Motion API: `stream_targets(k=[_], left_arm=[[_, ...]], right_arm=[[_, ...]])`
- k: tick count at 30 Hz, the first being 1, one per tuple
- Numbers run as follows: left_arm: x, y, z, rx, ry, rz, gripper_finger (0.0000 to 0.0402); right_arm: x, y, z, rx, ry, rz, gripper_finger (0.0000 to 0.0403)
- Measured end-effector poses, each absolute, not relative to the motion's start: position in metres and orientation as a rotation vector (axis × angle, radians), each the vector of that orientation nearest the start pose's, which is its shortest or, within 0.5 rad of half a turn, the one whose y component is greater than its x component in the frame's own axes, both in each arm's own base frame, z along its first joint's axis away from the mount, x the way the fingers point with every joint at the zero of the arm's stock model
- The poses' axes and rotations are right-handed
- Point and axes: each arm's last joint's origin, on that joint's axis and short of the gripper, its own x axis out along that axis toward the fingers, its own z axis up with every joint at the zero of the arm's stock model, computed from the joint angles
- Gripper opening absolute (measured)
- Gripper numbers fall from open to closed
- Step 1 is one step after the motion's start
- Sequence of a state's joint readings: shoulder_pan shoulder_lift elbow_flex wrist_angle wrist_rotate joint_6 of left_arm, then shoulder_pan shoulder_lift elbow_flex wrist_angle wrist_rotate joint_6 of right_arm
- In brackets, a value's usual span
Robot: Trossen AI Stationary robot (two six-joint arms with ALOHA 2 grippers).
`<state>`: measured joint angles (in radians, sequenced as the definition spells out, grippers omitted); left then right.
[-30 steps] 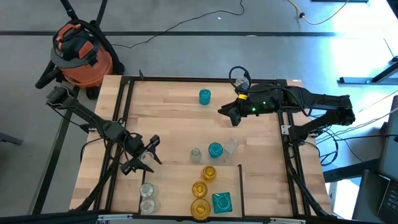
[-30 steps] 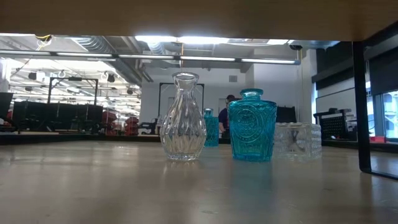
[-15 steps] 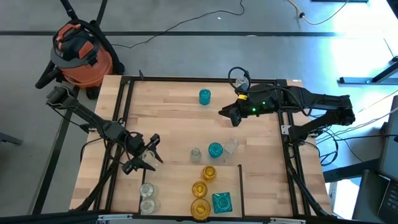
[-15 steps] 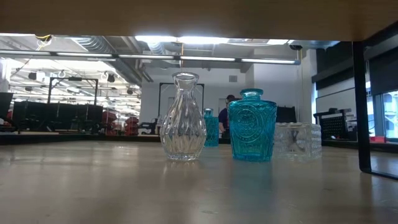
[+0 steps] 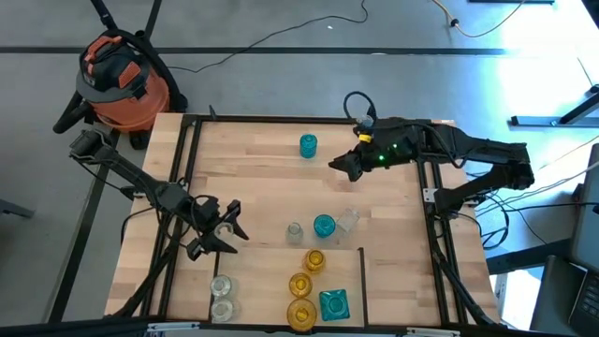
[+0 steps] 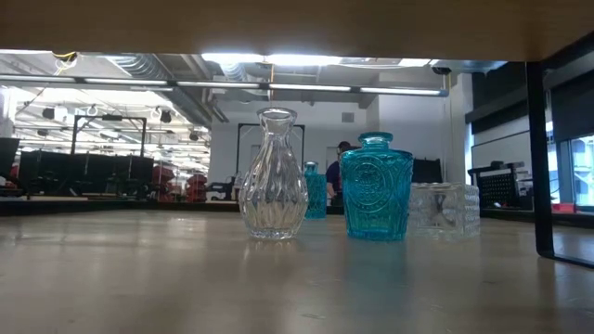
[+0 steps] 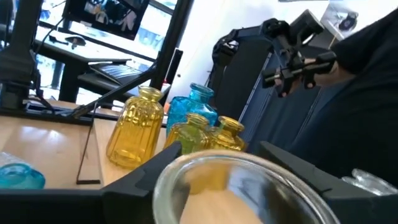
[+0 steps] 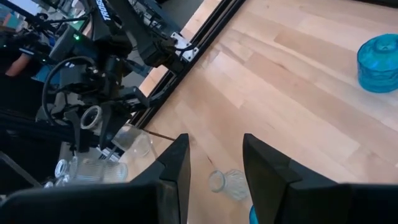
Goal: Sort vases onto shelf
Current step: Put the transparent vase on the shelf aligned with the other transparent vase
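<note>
My left gripper [image 5: 225,231] is over the near left of the table, part open around a clear glass vase [image 7: 230,186]. My right gripper [image 5: 339,166] hovers open over the far middle and holds nothing. A teal vase [image 5: 308,145] stands alone near the far edge. A clear vase and a round teal vase stand together mid-table, with a square clear vase lying on its side beside them. On the shelf [image 5: 271,290] at the near edge stand two clear vases [image 5: 222,296], three amber vases [image 5: 301,285] and a square teal vase [image 5: 334,302]. The low view shows no gripper. My left gripper has the clear vase just below its round rim [image 7: 186,177], between the two fingers, one on each side. The fingers reach in about level from the table's left. The vase sits upright with its mouth up; its base is hidden, but it is well clear of the table top.
Black frame rails [image 5: 178,215] run along the table's left and right sides. An orange shop vacuum [image 5: 122,80] stands on the floor beyond the far left corner. Bare wood lies between the far teal vase and the mid-table group. A person [image 6: 336,172] shows far off in the room.
My left gripper, with the clear vase, has shifted slightly toward the table's right edge. My right gripper has hardly moved. The vases on the table have stayed in place.
</note>
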<state>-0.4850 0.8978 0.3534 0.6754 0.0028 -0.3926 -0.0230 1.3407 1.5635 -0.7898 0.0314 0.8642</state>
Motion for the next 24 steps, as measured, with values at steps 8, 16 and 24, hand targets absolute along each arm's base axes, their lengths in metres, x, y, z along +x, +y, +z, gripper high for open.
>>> stream_targets(k=[8,16,24], left_arm=[[0.169,-0.089,0.253,-0.431,-0.087,-0.526,0.0258],[0.166,-0.088,0.263,-0.445,-0.200,-0.545,0.0261],[0.166,-0.086,0.267,-0.464,-0.248,-0.489,0.0261]], right_arm=[[0.267,-0.007,0.421,0.836,0.510,-0.290,0.0111],[0.267,-0.007,0.421,0.832,0.510,-0.297,0.0111],[0.276,-0.007,0.412,0.808,0.555,-0.309,0.0111]])
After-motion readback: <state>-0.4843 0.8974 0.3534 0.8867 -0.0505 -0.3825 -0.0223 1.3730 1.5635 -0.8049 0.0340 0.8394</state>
